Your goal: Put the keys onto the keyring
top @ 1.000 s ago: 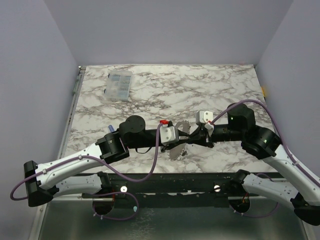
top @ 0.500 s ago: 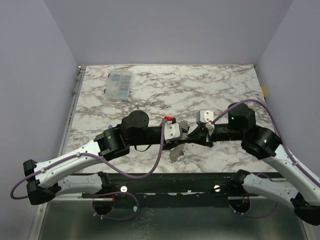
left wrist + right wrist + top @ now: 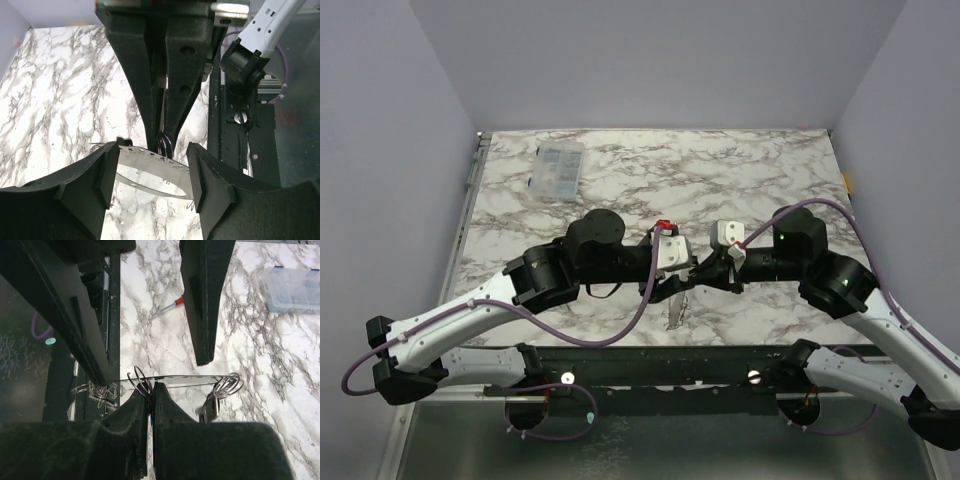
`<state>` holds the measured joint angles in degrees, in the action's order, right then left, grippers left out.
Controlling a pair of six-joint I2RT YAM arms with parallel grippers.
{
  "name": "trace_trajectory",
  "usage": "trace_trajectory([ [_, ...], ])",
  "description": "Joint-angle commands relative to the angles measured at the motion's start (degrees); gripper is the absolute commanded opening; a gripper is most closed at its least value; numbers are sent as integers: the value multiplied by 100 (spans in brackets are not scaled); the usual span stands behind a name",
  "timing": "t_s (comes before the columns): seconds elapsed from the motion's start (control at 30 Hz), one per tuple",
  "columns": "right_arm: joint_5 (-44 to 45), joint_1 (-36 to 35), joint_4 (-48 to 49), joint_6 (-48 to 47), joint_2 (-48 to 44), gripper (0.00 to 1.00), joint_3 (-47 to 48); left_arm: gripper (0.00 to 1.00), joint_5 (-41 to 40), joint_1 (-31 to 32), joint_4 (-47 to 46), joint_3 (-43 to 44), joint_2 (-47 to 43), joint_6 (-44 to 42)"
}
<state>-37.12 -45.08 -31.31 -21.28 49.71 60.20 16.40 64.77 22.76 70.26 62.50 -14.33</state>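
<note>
The keyring is a pale band with punched holes [image 3: 150, 159]; in the top view it hangs below the two grippers [image 3: 675, 305]. My right gripper [image 3: 151, 390] is shut on the thin metal ring [image 3: 141, 381] near the middle of the band [image 3: 190, 378]. At one end of the band sit a coiled metal ring [image 3: 227, 385] and a key with a dark head [image 3: 211, 410]. My left gripper [image 3: 150, 175] is open, its fingers [image 3: 87, 185] standing either side of the band. The two grippers meet nose to nose over the table.
A red-handled tool [image 3: 170, 305] lies on the marble behind the grippers. A clear plastic box [image 3: 558, 168] stands at the back left. A tangle of thin wire rings [image 3: 97, 390] shows by the dark front rail [image 3: 720, 360].
My left gripper has opened and turned a little. The band now hangs lower and narrower. The right gripper stays shut in place.
</note>
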Motion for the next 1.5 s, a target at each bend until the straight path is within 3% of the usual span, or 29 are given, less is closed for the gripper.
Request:
trace_trajectory([
  [0.0,201,-45,276,29,4,0,-106,63,-459,37,586,577,138,270],
  [0.23,844,-49,392,45,96,1,-175,53,-1075,35,1897,1445,792,499],
  [0.53,1035,-45,356,61,180,1,-112,41,-1200,34,2278,1885,1251,603],
  [0.9,957,-47,364,108,214,1,-73,36,-931,35,1864,1639,1196,603],
  [1.13,721,-45,559,304,205,1,1,36,-823,35,1075,926,707,525],
  [1.37,565,-45,601,396,176,1,98,20,-830,28,729,440,464,465],
  [1.47,506,-45,568,410,179,1,108,18,-809,35,530,288,346,443],
])
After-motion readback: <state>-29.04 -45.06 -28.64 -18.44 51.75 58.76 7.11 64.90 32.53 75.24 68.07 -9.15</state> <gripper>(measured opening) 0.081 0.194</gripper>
